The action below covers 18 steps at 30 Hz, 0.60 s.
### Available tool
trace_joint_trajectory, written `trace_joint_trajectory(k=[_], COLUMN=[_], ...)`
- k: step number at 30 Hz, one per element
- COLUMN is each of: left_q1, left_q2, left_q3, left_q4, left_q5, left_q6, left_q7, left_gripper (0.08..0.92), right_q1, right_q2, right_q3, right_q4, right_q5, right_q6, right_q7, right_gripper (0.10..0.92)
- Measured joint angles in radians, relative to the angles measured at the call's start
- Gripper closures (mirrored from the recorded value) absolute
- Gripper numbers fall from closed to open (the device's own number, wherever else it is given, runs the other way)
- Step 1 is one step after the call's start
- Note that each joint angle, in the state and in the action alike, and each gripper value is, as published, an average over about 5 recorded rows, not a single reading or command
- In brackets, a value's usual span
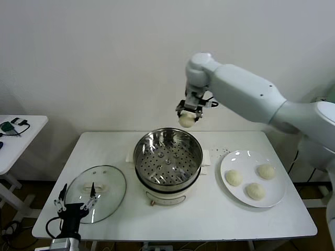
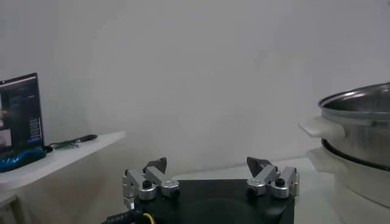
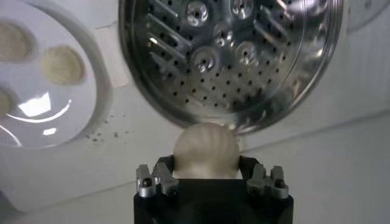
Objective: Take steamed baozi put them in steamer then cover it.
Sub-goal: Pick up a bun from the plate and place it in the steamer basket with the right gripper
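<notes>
- Gripping one steamed baozi (image 1: 186, 120) in the right pincer (image 1: 187, 116), fingers closed on both sides of the bun, pleats visible in the right wrist view (image 3: 206, 150).
- Holding that bun in the air above the far rim of the steamer (image 1: 168, 157), clear of the pot and not yet inside it.
- Showing the steamer's perforated floor bare in the right wrist view (image 3: 231, 55), with no bun resting on it.
- Sitting mid-tabletop (image 1: 209, 217), steamer upright on its white base, side handle visible in the left wrist view (image 2: 356, 140).
- Lying on the white plate (image 1: 276, 196) to the robot's right of the steamer: three more buns (image 1: 233, 178), apart from one another, two of them clear in the right wrist view (image 3: 61, 64).
- Resting flat on the tabletop to the robot's left of the steamer: the cover (image 1: 111, 180), handle up, off the pot.
- Waiting well above the near left edge of the tabletop, just beside the cover: the left pincer (image 1: 74, 205), fingers spread apart and holding nothing (image 2: 210, 176).
- Standing further to the left: a side table (image 1: 18, 138) carrying small items.
</notes>
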<state>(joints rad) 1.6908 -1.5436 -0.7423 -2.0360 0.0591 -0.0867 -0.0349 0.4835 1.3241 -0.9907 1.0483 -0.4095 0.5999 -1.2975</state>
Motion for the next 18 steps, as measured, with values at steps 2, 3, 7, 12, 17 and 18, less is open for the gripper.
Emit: trace_joint_trajectory(k=[2, 3, 7, 12, 17, 18], left_q1=[0.001, 0.001, 0.002, 0.002, 0.002, 0.002], left_q2=[0.001, 0.001, 0.001, 0.003, 0.004, 0.004], left_q3=[0.0, 0.0, 0.002, 0.002, -0.001, -0.001], left_q4=[0.0, 0.0, 0.005, 0.012, 0.017, 0.018], left_q5=[0.0, -0.001, -0.003, -0.007, -0.011, -0.011], left_q6=[0.0, 0.0, 0.0, 0.0, 0.0, 0.0], left_q7=[0.0, 0.0, -0.002, -0.003, -0.004, -0.005], left_gripper=[0.177, 0.177, 0.177, 0.177, 0.177, 0.177], right_q1=[-0.018, -0.027, -0.065, -0.113, -0.154, -0.161], right_q2=[0.024, 0.034, 0.069, 0.097, 0.117, 0.12], right_q3=[-0.001, -0.002, -0.005, -0.004, 0.001, 0.002], right_q4=[0.001, 0.001, -0.006, -0.025, -0.05, -0.055], right_q5=[-0.031, -0.046, -0.105, -0.168, -0.213, -0.219], right_q6=[0.016, 0.024, 0.051, 0.075, 0.091, 0.093], right_q7=[0.01, 0.015, 0.033, 0.052, 0.066, 0.068], right_gripper=[0.338, 0.338, 0.338, 0.338, 0.338, 0.338])
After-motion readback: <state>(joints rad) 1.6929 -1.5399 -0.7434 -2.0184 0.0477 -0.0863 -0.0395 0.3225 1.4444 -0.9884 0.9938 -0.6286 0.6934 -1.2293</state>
